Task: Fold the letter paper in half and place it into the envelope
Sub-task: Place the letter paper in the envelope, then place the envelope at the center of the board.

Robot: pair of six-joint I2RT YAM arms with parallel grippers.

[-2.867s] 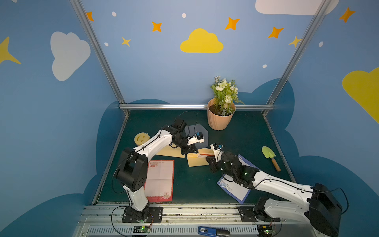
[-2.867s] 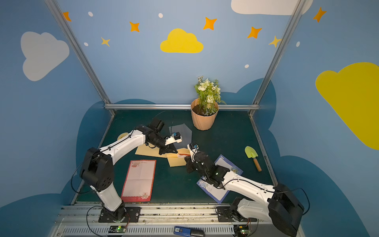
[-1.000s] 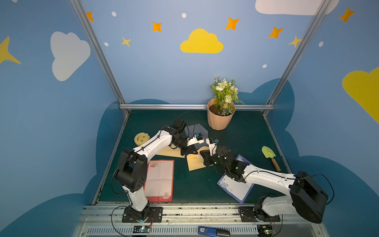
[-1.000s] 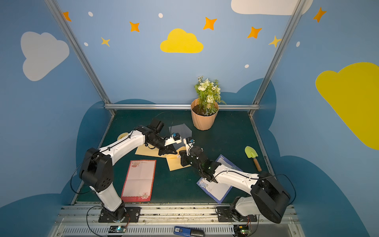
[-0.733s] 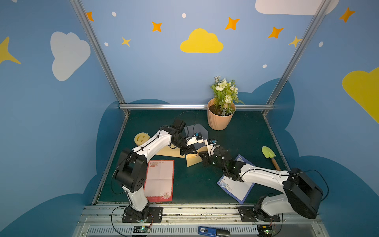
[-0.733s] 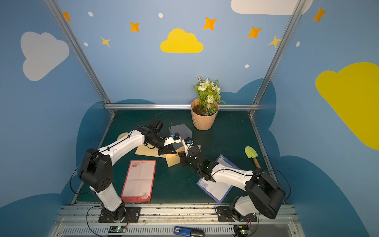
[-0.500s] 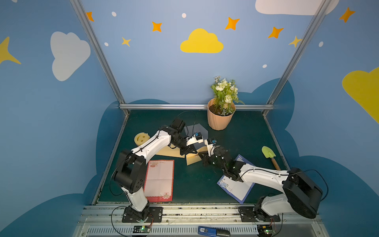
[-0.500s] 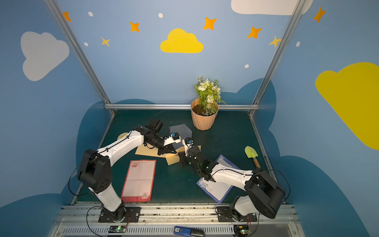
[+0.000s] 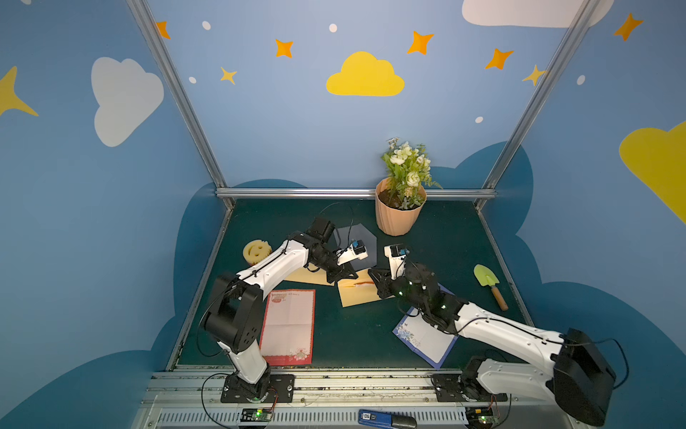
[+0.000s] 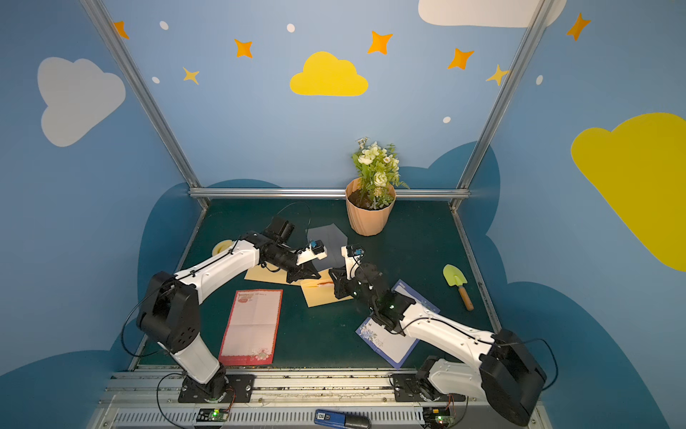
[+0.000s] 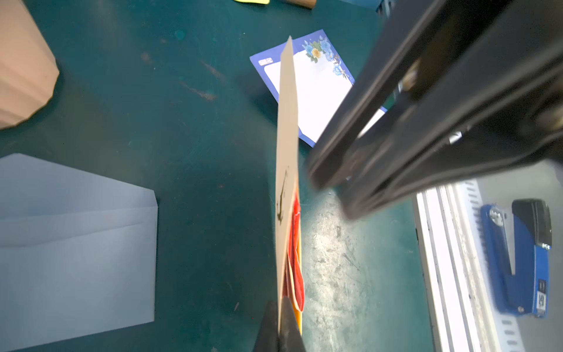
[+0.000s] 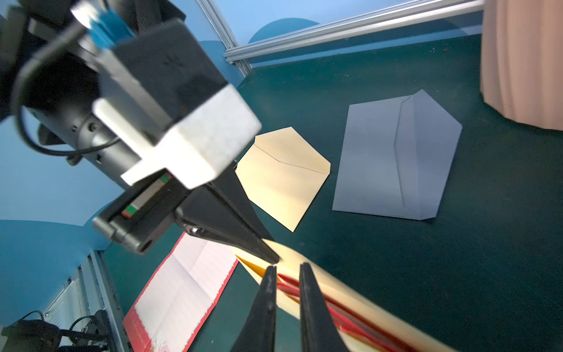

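Note:
The tan envelope (image 9: 358, 295) (image 10: 323, 296) hangs above mid-table with its mouth up. My left gripper (image 9: 343, 276) (image 10: 313, 276) (image 11: 281, 307) is shut on the envelope's upper flap (image 11: 286, 146). The folded red-edged letter paper (image 11: 296, 243) (image 12: 338, 307) sits inside the mouth, with only its edge showing. My right gripper (image 9: 375, 278) (image 10: 335, 283) (image 12: 286, 269) hovers at that mouth, its jaws a narrow gap apart with nothing pinched between the fingers (image 12: 269, 286). The left arm's fingers (image 12: 243, 231) end just beside them.
A red-bordered sheet (image 9: 288, 327) lies flat front left and a blue-bordered sheet (image 9: 423, 340) lies under the right forearm. A second tan envelope (image 12: 283, 173) and a grey envelope (image 12: 393, 158) lie behind. The flower pot (image 9: 399, 213), trowel (image 9: 488, 280) and yellow smiley sponge (image 9: 256, 250) ring the area.
The right gripper pushed in toward the left gripper at the envelope mouth, then drew back a little to the right. Its jaws have parted slightly. The left gripper keeps its hold.

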